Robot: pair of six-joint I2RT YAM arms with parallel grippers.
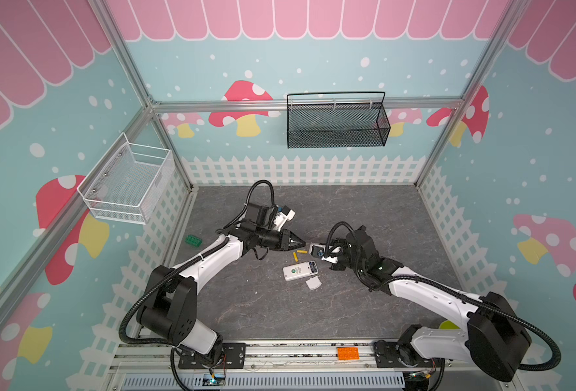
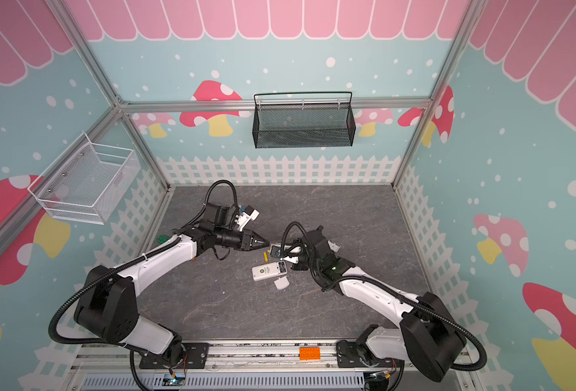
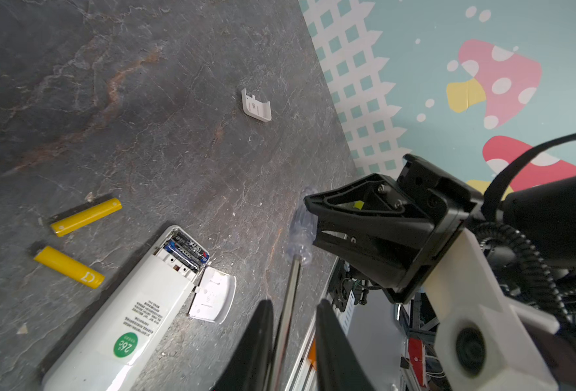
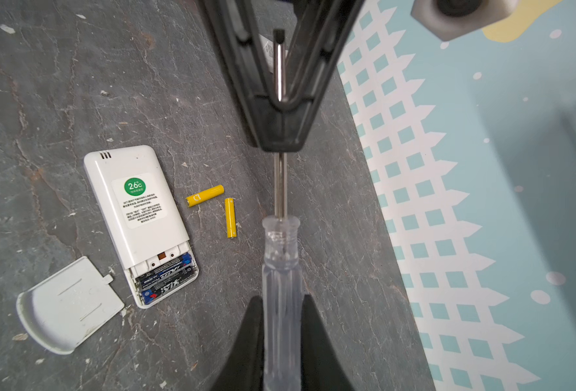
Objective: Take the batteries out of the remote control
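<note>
A: Mid-table, in both top views: left gripper [image 1: 301, 243] and right gripper [image 1: 312, 248] meet tip to tip near the flat white plastic remote [image 1: 299, 270]. Handover?
B: Seems so. Left wrist view: two black cylinder batteries [image 3: 186, 252] sit in its open bay. Two yellow cylinder batteries [image 3: 87, 216] lie loose beside it on the grey stone-look table [image 3: 144, 101].
A: Right wrist view: right gripper clamps the clear-handled steel screwdriver [image 4: 281, 264]. Left gripper straddles the shaft; I can't tell if it pinches.
B: Next, I judge: secure the tool, then lever out the black pair.

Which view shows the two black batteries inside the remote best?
The right wrist view: the black batteries lie side by side in the open compartment of the white remote, large and sharp. The left wrist view shows them smaller, at a slant. In both top views they are only a dark patch at the remote's end.
</note>
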